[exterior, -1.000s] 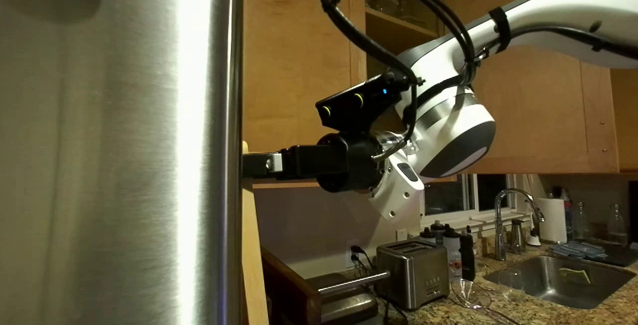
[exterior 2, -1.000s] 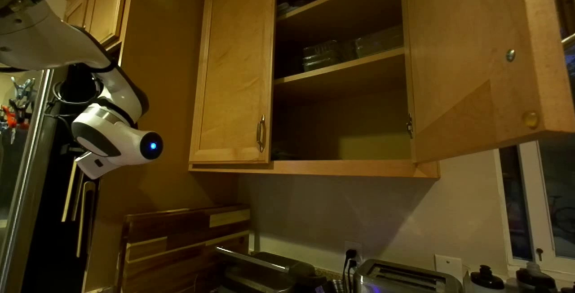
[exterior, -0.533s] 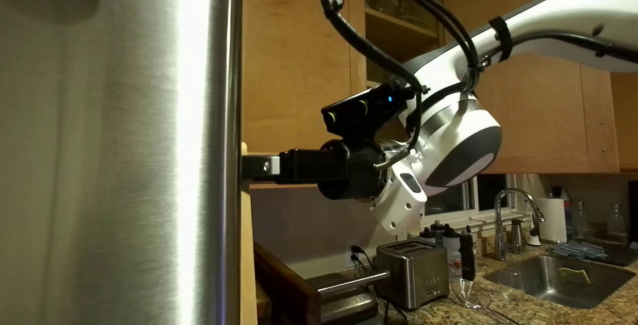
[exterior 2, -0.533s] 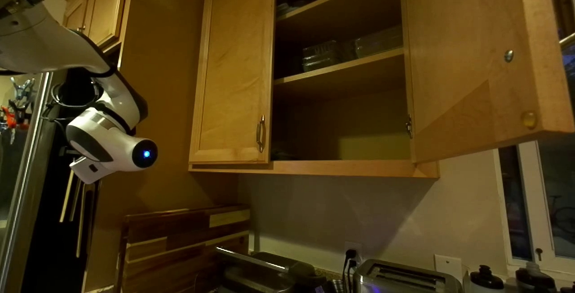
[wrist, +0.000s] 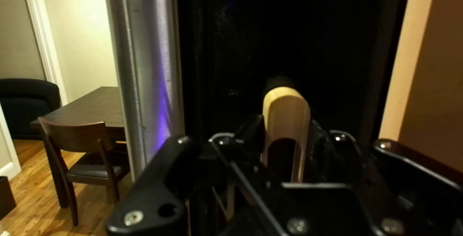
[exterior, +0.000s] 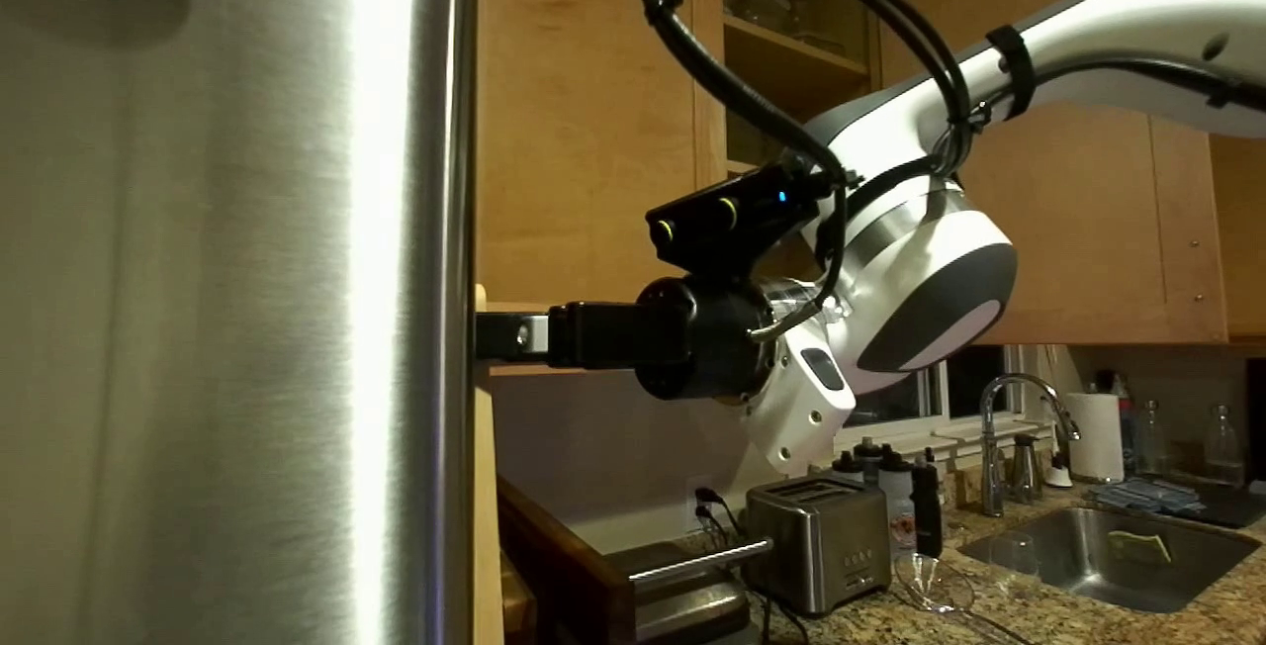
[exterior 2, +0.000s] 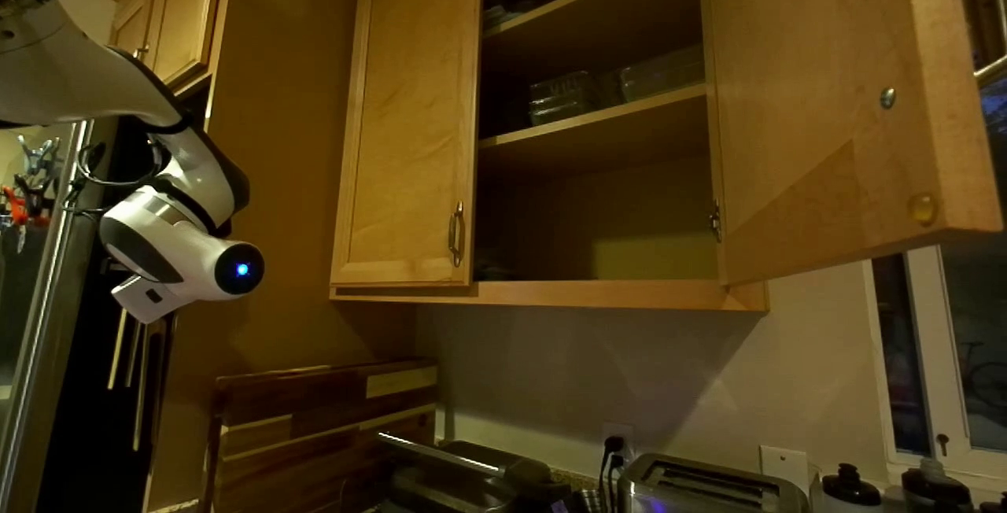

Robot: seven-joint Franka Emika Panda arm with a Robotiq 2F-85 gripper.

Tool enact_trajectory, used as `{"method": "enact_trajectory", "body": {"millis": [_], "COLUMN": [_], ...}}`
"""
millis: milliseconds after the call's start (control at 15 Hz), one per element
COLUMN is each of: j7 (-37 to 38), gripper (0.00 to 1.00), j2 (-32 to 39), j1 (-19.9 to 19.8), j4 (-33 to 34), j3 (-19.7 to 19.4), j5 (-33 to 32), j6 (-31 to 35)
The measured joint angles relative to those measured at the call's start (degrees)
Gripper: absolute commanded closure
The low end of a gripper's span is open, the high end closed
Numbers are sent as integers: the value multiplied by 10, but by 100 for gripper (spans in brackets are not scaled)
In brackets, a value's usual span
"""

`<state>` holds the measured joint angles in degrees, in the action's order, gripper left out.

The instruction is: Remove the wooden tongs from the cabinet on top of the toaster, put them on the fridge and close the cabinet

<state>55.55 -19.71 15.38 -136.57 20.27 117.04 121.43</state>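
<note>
Pincer [wrist: 287,125], closed snugly, grips wooden tongs [wrist: 285,111] by their curved top beside the fridge [exterior: 218,289], presumably for placing there.

In an exterior view the fridge [exterior: 237,289] fills the near left. At its edge, the gripper [exterior: 487,336] holds the wooden tongs [exterior: 487,526] roughly upright, the fingertips hidden behind the fridge. The arm [exterior: 875,145] reaches in from the right, in front of the cabinet [exterior: 593,150], whose right door [exterior: 1058,220] hangs open beside a shelf [exterior: 791,40]. Farther off, on the counter [exterior: 870,627], the toaster [exterior: 819,546] stands near some bottles [exterior: 927,516], left of the sink [exterior: 1078,586]
</note>
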Motion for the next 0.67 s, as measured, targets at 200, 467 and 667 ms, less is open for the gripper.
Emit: {"method": "enact_trajectory", "body": {"millis": [200, 467, 667], "j7": [-3, -3, -3], "gripper": [88, 88, 42], "j2": [-10, -22, -29], "j1": [3, 4, 6], "j4": [1, 5, 8], "j3": [8, 26, 35], "j5": [0, -1, -2], "j6": [32, 78, 107]}}
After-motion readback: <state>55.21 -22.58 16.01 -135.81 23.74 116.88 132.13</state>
